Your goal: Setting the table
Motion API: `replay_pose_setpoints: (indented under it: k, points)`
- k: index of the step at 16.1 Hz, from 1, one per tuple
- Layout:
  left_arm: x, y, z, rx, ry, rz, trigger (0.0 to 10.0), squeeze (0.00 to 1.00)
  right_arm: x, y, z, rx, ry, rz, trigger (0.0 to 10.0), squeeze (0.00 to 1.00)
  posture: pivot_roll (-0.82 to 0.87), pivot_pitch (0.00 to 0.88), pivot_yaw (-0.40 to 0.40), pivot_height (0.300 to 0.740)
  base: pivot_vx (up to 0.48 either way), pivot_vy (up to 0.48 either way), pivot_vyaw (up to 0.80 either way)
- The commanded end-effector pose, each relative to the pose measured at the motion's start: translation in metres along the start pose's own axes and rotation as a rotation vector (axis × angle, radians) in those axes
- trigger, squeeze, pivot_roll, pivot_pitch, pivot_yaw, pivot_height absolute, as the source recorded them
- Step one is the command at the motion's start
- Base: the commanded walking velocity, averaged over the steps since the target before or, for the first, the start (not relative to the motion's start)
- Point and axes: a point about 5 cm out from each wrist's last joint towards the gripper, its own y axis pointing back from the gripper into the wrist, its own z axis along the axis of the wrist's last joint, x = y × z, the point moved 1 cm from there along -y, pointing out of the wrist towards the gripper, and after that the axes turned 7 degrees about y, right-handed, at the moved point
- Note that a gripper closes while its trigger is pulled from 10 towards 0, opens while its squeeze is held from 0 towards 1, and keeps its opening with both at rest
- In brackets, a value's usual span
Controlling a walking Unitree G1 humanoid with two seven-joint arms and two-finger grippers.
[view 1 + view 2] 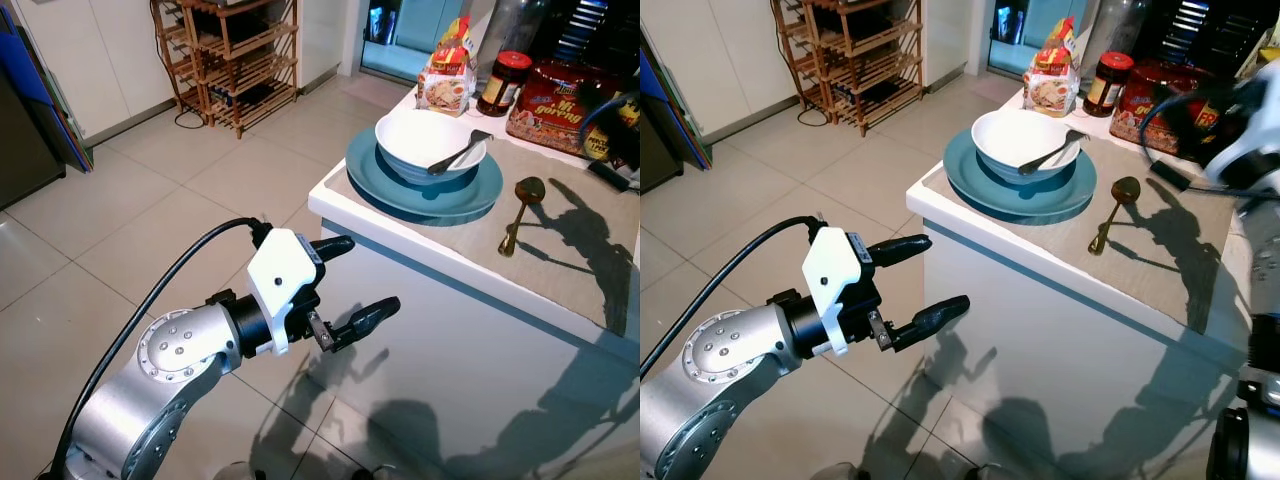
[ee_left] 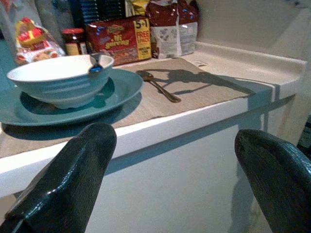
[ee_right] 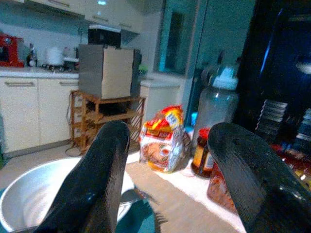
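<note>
While the setting looks mostly laid, going by the counter alone:
Place setting: a teal plate lies on a beige placemat near the corner of the white counter, with a white bowl seated on it.
Utensil in bowl: 1 dark fork leans inside the bowl, its handle resting over the rim.
Second utensil: 1 golden spoon lies flat on the placemat just beside the plate, on the robot's right of it, apart from the plate's edge.
Backdrop: a snack bag, a red-lidded jar and a red noodle pack stand along the back of the counter, behind the plate.
Done, as I judge it: plate, bowl, fork and spoon are in position.
Left, as I judge it: perhaps a cup or a straightening of the golden spoon; nothing in view says which.
Left gripper: held out in front of the counter's side face, just above countertop height, over the tiled floor; its 2 fingers are spread wide and carry nothing.
Left arm pose: forearm raised and pointing toward the counter, fingers held level.
Right gripper: up over the counter, facing the bowl and snack bag, fingers parted with nothing between them.
</note>
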Motion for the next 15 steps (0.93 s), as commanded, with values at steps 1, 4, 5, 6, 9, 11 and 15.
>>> replay_pose_setpoints:
  k: [1,4,5,6,9,11,15]
  points:
    - [0.008,-0.002,0.002,0.0,-0.056,0.078,10.0,0.0,0.002,0.005,-0.003,0.032,-0.009,-0.04,10.0,0.0,0.01,0.053,-0.037,0.74,0.0,0.0,0.0]
    - [0.046,-0.009,0.006,-0.021,-0.147,0.407,10.0,0.0,0.046,0.012,-0.043,0.122,0.002,-0.076,10.0,0.0,0.01,0.054,-0.038,0.74,0.0,0.0,0.0]
    - [0.052,-0.008,0.007,-0.015,-0.172,0.452,10.0,0.0,0.058,0.013,-0.046,0.118,0.002,-0.07,10.0,0.0,0.03,0.057,-0.041,0.74,0.0,0.0,0.0]
    - [0.065,-0.007,0.013,-0.037,-0.176,0.546,10.0,0.0,0.086,0.011,-0.045,0.092,-0.073,-0.067,10.0,0.0,0.03,0.059,-0.038,0.74,0.0,0.0,0.0]
    - [0.074,-0.009,0.03,-0.131,-0.17,0.604,10.0,0.0,0.105,0.014,-0.037,0.058,-0.155,-0.109,10.0,0.0,0.03,0.06,-0.035,0.74,0.0,0.245,-0.46]
    - [0.078,-0.011,0.037,-0.151,-0.189,0.626,10.0,0.0,0.107,0.021,-0.034,0.044,-0.163,-0.131,10.0,0.0,0.03,0.061,-0.035,0.74,0.0,0.48,-0.8]
    - [0.078,-0.016,0.049,-0.215,-0.176,0.605,10.0,0.0,0.112,0.034,-0.027,0.022,-0.195,-0.173,10.0,0.0,0.02,0.062,-0.025,0.74,0.0,0.48,-0.2]
